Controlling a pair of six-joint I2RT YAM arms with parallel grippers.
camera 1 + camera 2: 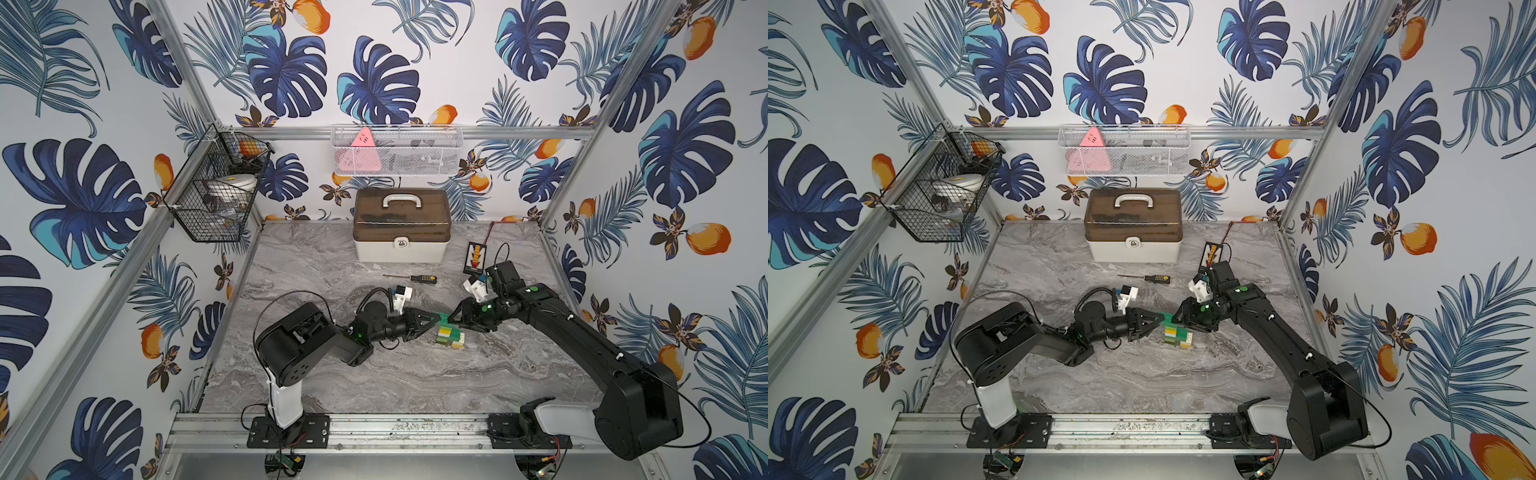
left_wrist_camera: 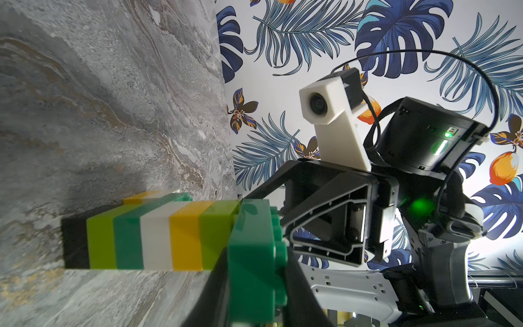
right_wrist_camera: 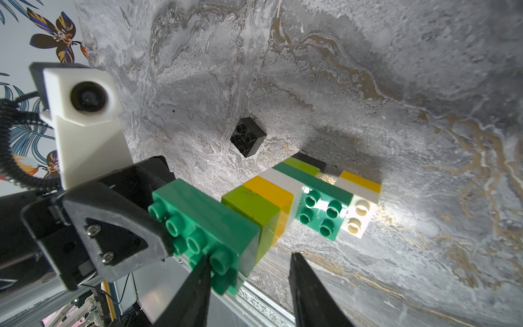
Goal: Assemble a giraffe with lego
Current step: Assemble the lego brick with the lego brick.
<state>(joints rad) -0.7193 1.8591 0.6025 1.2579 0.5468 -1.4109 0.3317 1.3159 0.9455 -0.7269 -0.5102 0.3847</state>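
While your left claw [image 1: 439, 319] clamps the giraffe [image 1: 449, 335] from 9 o'clock, next close the slightly open right claw [image 1: 452, 321] from 3 o'clock.

a: so what's actually sitting on the surface [image 1: 374, 374]?

b: it's a grey marbled slab with tan veins. at the back there's a white toolbox [image 1: 401, 226] with a brown see-through lid, latch facing the front. a screwdriver [image 1: 411, 277] lies flat just in front of it, black and yellow handle toward the right side. further right, near the back, a small black card [image 1: 475, 257] with a yellow and red print.

a: any loose bricks?

b: one black brick [image 3: 248, 136], studs showing, near the giraffe [image 1: 449, 332]. can't tell if the giraffe really touches the surface.
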